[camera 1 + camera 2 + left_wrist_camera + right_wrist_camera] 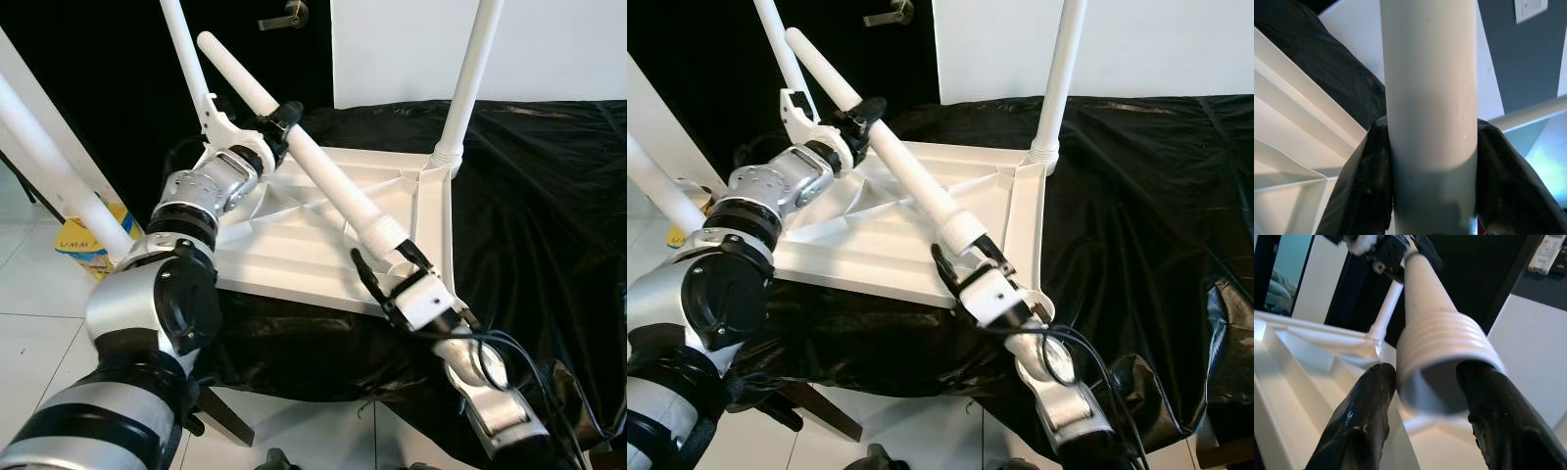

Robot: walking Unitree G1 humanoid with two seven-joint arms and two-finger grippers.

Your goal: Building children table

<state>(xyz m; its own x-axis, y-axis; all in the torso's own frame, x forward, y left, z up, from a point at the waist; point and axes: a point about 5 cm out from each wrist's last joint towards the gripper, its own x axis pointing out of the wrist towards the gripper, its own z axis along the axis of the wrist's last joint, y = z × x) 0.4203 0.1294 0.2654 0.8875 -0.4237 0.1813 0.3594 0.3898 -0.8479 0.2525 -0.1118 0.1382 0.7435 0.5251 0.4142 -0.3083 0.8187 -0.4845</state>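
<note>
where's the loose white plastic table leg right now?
The loose white plastic table leg lies slanted above the upturned white tabletop, centre of the head views, held by the left end effector.

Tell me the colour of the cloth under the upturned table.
Black, glossy cloth; clearest in the right eye view.

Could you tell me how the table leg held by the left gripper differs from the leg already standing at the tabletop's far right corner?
The held leg lies slanted above the upturned tabletop, gripped by the left gripper; the fitted leg stands upright, untouched. The held leg's threaded end is at the right gripper's fingers, not in a socket; the fitted leg's sits in its corner socket. Both are white tubes.
</note>
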